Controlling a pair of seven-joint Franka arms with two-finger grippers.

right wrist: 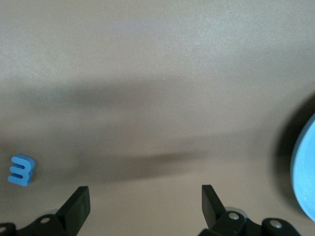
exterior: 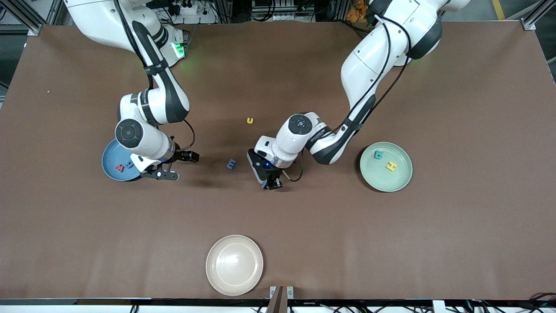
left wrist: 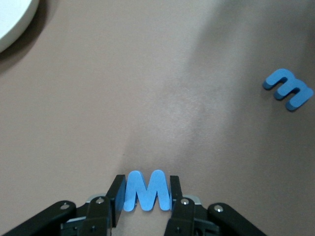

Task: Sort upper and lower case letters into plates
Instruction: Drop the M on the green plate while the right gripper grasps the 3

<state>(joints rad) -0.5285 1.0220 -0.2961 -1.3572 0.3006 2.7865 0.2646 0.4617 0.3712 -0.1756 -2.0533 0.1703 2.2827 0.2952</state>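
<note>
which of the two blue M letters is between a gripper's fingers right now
The capital blue M, sitting between the fingers of the left gripper. The lowercase blue m lies free on the table, between the two grippers, untouched by the open right gripper.

Matte brown tabletop (exterior: 304,243). Round plates: sky blue (exterior: 108,167), pale mint green (exterior: 402,180), glossy cream-white (exterior: 234,265). Chunky toy letters: blue capital M (left wrist: 146,191), blue lowercase m (exterior: 231,164), yellow u (exterior: 249,120), yellow H (exterior: 392,166), teal letter (exterior: 379,154), red w (exterior: 118,167).
</note>
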